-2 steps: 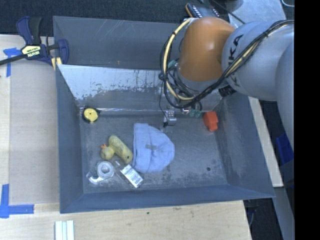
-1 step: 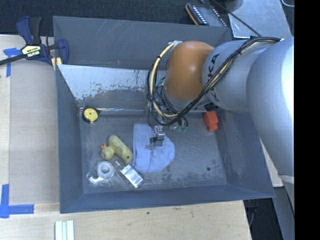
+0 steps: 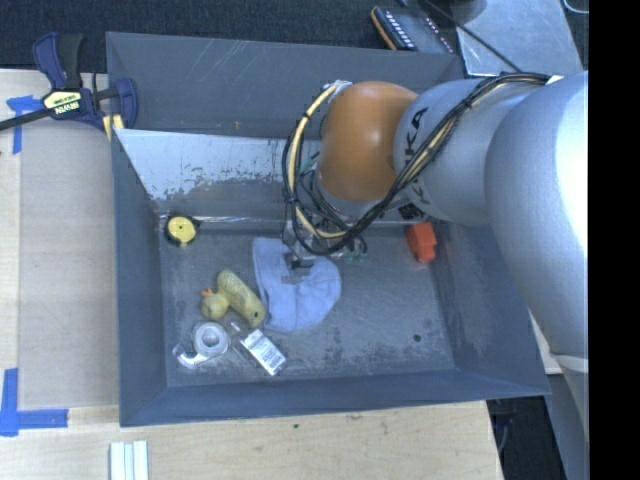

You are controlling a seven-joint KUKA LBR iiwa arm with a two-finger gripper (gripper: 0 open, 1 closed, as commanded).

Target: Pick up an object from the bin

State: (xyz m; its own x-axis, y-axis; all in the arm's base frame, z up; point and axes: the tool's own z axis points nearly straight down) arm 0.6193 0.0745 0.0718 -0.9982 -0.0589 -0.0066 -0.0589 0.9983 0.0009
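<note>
My gripper [image 3: 299, 260] reaches down in the middle of the bin, its tip resting on or just above a pale blue cloth [image 3: 295, 290] that lies crumpled on the floor. The cover above hides most of the gripper. A yellow-green squishy toy [image 3: 240, 296] lies just left of the cloth, with a small yellow duck-like piece [image 3: 213, 303] beside it.
A yellow round thing [image 3: 181, 230] sits at the back left by the wall. An orange block [image 3: 422, 242] lies at the right under the arm. A clear tape roll [image 3: 208, 342] and a small white labelled packet [image 3: 263, 351] lie at the front left.
</note>
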